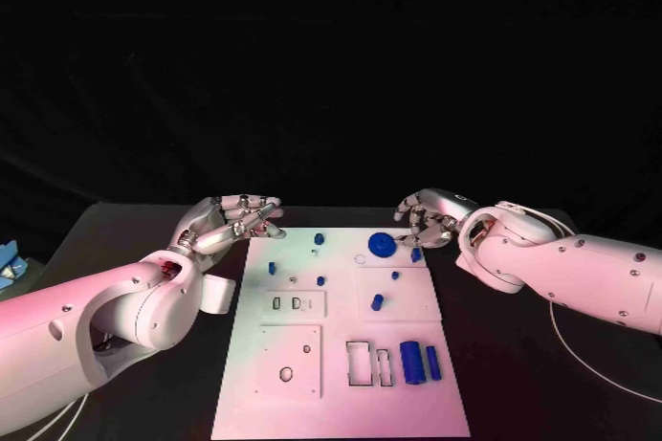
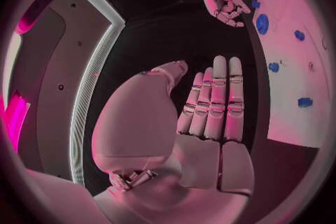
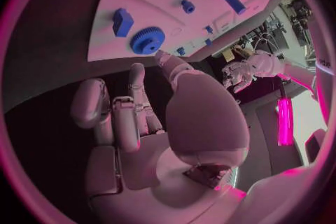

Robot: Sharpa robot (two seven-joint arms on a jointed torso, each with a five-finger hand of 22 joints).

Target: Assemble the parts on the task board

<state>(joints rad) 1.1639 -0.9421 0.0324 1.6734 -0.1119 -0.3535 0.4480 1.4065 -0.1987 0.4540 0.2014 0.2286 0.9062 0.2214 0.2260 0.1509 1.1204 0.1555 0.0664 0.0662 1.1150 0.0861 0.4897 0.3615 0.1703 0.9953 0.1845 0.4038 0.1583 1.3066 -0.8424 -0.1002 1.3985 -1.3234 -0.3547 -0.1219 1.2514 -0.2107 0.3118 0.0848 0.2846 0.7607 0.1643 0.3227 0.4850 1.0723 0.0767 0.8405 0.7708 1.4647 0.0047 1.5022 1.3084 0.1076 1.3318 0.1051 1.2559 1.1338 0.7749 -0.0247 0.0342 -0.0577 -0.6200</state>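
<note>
Black bench (image 1: 138, 231), dark backdrop, w/ the white task board (image 1: 345, 364) lying lengthwise down the middle. On the board's far end sits the blue gear (image 1: 383, 244), a round toothed disc; beside it toward the robot's right edge is a small blue block (image 1: 415, 254). A few small blue pegs (image 1: 320, 238) dot the far half. Near end: a fat blue cylinder (image 1: 411, 363) and a thinner blue bar (image 1: 433, 363) lie side by side, long axes running along the board's length, next to empty rectangular slots.

Key relation: gear lies just inboard of the right hand (image 1: 428, 218), which hovers over the board's far right corner, fingers (image 3: 140, 103) loosely curled, apart, holding nothing; right wrist view shows gear (image 3: 146, 40) and block (image 3: 122, 21) beyond the fingertips, no contact. So right hand is the nearer one for gear or block, a short reach toward the board's centre line.

Left hand (image 1: 228, 223) hangs off the far left corner, just outside the board edge, fingers (image 2: 217, 101) straight and side by side in its wrist view, empty. It's closer to the left-side pegs than to the gear.

Cylinder and bar sit near the robot's body, well apart from both hands.

Judgement: assembly is early, slots unfilled.
</note>
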